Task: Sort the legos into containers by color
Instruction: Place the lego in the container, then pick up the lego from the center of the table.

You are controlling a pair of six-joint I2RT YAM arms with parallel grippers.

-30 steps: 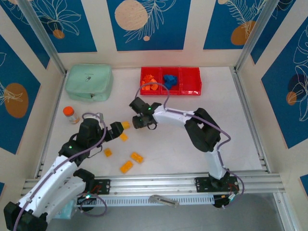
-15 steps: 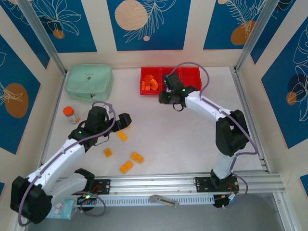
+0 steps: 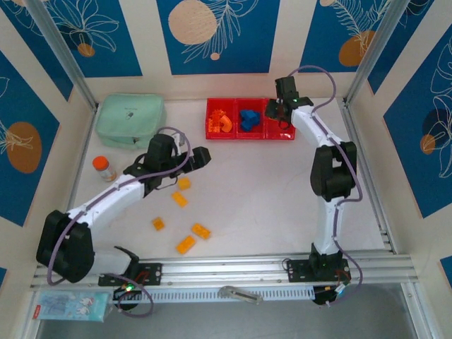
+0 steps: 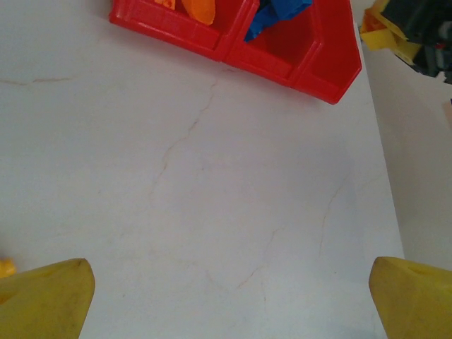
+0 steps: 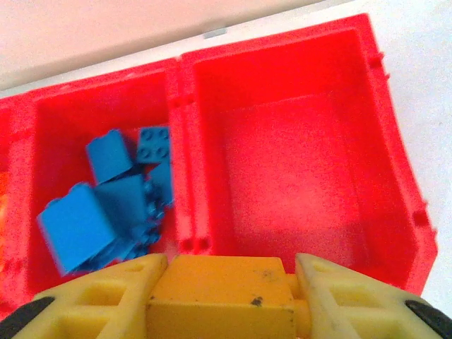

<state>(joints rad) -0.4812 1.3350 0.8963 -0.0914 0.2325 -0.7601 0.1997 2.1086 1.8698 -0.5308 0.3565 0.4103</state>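
Red translucent plastic tray of three joined bins sits at far side of the white table. Left bin has small orange plastic bricks, mid bin small blue plastic bricks, and right bin is bare. Step in hand, by my read: delivery of a yellow piece to that bare bin, i.e. start of the yellow pile.

Right gripper hangs above near side of right bin. Its fingers are clamped on a small yellow plastic brick, held crosswise btwn them. Next move prob. calls for easing a bit fwd so brick clears near wall and the divider to the blue bin, then parting the fingers to drop it. Release too early and it could land on the rim or outside. Five more loose yellow bricks lie on the table left of centre, well apart from tray, so plenty left to sort.

Pose: right arm is stretched long from its base at near edge, reaching almost straight to the far side, wrist tipped down over tray's right end. Left arm runs diagonally from near-left corner twd table centre. Left gripper hovers just beyond the nearest loose yellow brick, fingers wide apart w/ nothing btwn them, pointing twd tray.
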